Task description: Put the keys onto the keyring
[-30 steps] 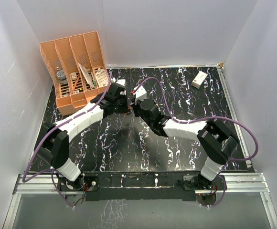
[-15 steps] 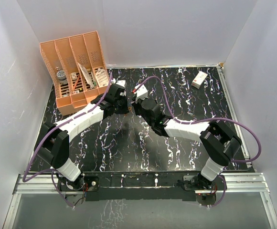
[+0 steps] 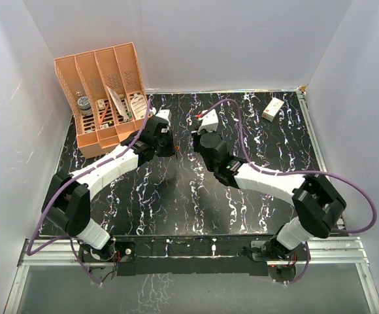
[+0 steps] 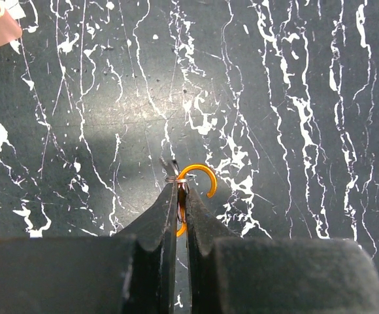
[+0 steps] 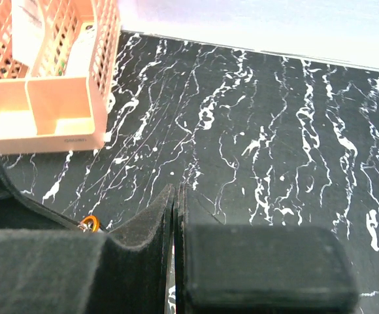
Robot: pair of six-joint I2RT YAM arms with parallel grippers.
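Observation:
In the left wrist view my left gripper (image 4: 180,190) is shut on the keyring (image 4: 201,174), a small orange S-shaped hook whose upper curl sticks out past the fingertips. The keys (image 4: 170,173), a tiny dark piece with a silvery ring, sit at the fingertips against the hook; I cannot tell if they are threaded on it. From above, the left gripper (image 3: 173,149) hovers over the table's back middle. My right gripper (image 3: 200,139) is a short way to its right, shut and empty (image 5: 176,193). The keyring also shows at the right wrist view's lower left (image 5: 89,223).
A large orange slotted organizer (image 3: 101,98) with small items stands at the back left, close to the left arm; it also shows in the right wrist view (image 5: 46,111). A white rectangular box (image 3: 273,108) lies at the back right. White walls enclose the black marbled table (image 3: 255,144).
My right gripper has pulled away to the right and back from the left gripper, which it was touching. The left gripper has stayed nearly in place with the keyring.

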